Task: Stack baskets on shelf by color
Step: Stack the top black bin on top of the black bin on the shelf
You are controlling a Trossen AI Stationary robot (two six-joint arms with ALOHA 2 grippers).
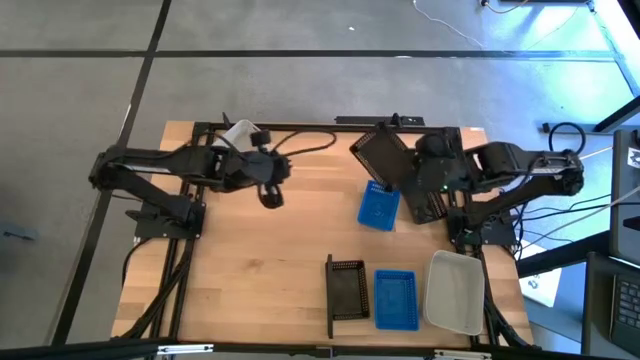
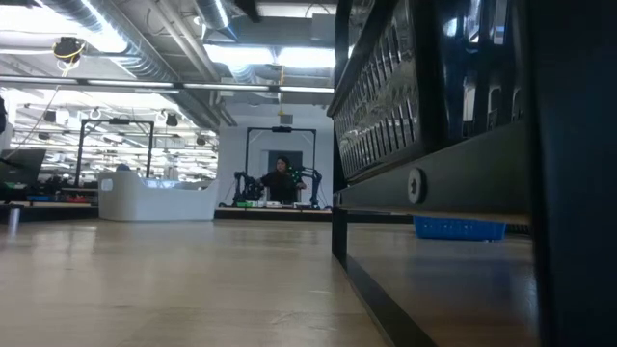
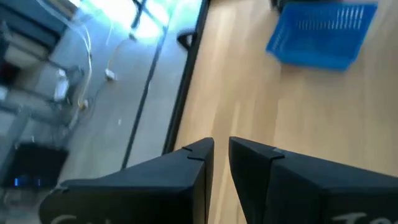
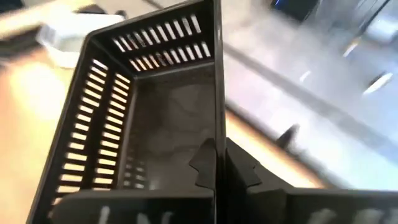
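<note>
Nearest to us, the right gripper (image 4: 216,163) is clamped on the wall of a black basket (image 1: 384,157), held tilted above the table's (image 1: 260,270) far right part. Just beside it a blue basket (image 1: 378,206) lies loose. The left gripper (image 1: 270,195), fingers almost together and holding nothing, hovers over the far left. On the shelf (image 1: 400,325) at the near edge we see black (image 1: 347,289), blue (image 1: 396,299) and white (image 1: 455,292) baskets in a row.

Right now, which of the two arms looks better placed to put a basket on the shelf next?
The right one. Its gripper is shut on a black basket, lifted at the table's far right. The left gripper is empty, nearly closed, at the far left.
</note>
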